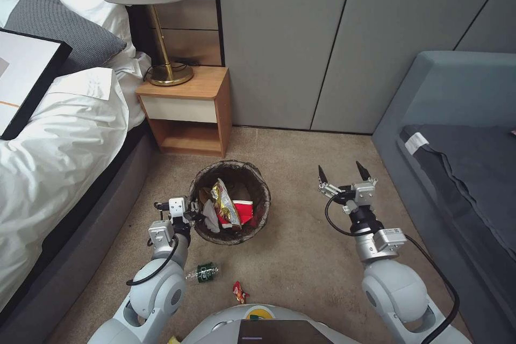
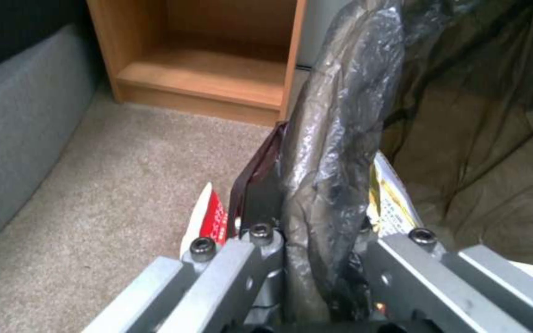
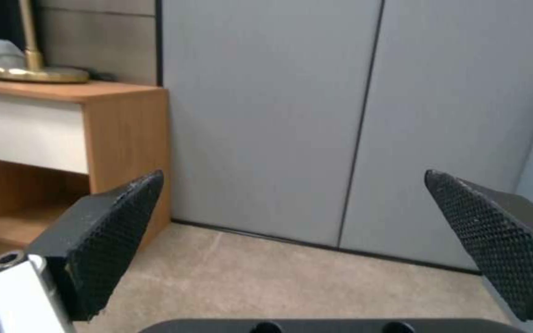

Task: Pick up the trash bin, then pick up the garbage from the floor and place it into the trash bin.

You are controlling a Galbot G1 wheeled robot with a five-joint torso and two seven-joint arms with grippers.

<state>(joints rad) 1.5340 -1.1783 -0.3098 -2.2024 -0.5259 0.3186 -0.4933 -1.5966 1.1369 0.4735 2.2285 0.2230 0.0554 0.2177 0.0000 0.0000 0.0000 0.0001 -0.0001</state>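
On bedroom carpet, left end effector clamps the light trash bin's slippery liner-wrapped rim; right end effector gapes.

Trash bin wall hidden by liner; framed picture cut off.

Left hand clamped, arm bent low; right hand spread wide, raised.

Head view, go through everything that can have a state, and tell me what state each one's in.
Trash bin: held at the rim, part-filled with litter.
Left end effector: shut on the trash bin's lined rim.
Right end effector: open, empty.
Green-labelled bottle: lying on the carpet.
Red wrapper: on the carpet.
Nightstand shelf: open.
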